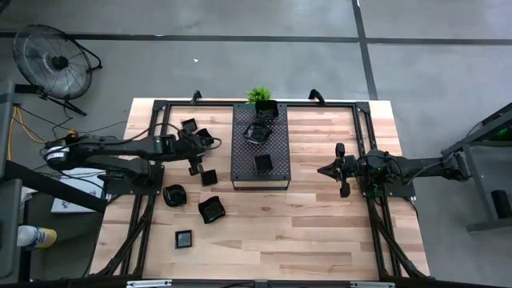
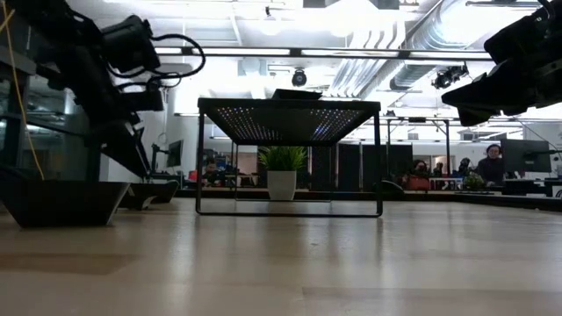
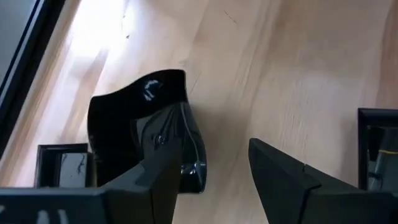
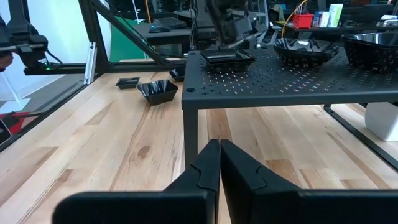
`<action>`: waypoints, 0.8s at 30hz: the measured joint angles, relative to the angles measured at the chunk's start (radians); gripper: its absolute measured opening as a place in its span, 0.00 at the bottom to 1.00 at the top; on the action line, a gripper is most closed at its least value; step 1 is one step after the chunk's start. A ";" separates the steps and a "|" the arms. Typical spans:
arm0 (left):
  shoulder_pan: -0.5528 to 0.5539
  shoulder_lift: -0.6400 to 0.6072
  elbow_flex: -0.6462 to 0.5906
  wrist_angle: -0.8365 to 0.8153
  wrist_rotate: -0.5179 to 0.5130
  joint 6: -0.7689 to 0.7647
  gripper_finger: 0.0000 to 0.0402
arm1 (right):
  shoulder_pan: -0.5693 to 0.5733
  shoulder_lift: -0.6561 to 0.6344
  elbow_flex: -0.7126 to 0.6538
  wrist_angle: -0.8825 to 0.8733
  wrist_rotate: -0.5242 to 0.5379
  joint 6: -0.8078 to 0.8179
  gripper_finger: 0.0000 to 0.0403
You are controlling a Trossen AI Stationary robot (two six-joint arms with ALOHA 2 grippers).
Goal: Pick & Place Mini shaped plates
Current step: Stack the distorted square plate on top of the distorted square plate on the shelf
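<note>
Take the perforated tray (image 1: 260, 144) as your landmark. Your left gripper (image 1: 194, 160) sits just off the tray's left edge, fingers (image 3: 283, 180) apart, with one finger beside a glossy black plate (image 3: 146, 121); you cannot tell from these views whether it touches. The mini shaped plates (image 1: 211, 210) lie scattered on the wooden table (image 1: 320, 232) left of the tray, some near its far left corner, others nearer the front edge. Three more rest on the tray top (image 4: 286, 74), and a small green plant (image 1: 258, 95) stands at its far end. Your right gripper (image 1: 342, 170) waits well to the tray's right, fingers (image 4: 208, 165) pressed together, holding nothing.
</note>
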 joint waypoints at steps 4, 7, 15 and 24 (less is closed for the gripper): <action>0.000 0.040 0.000 0.018 -0.001 0.000 0.45 | 0.000 0.000 0.000 0.000 0.000 0.000 0.01; 0.000 0.067 0.000 0.021 -0.016 0.000 0.45 | 0.000 0.000 0.000 0.000 0.000 0.000 0.01; 0.000 0.113 0.000 0.023 -0.101 0.001 0.45 | 0.000 0.000 0.000 0.000 0.000 0.000 0.01; 0.000 0.155 0.000 0.039 -0.133 0.000 0.45 | 0.000 0.000 0.000 0.000 0.000 0.000 0.02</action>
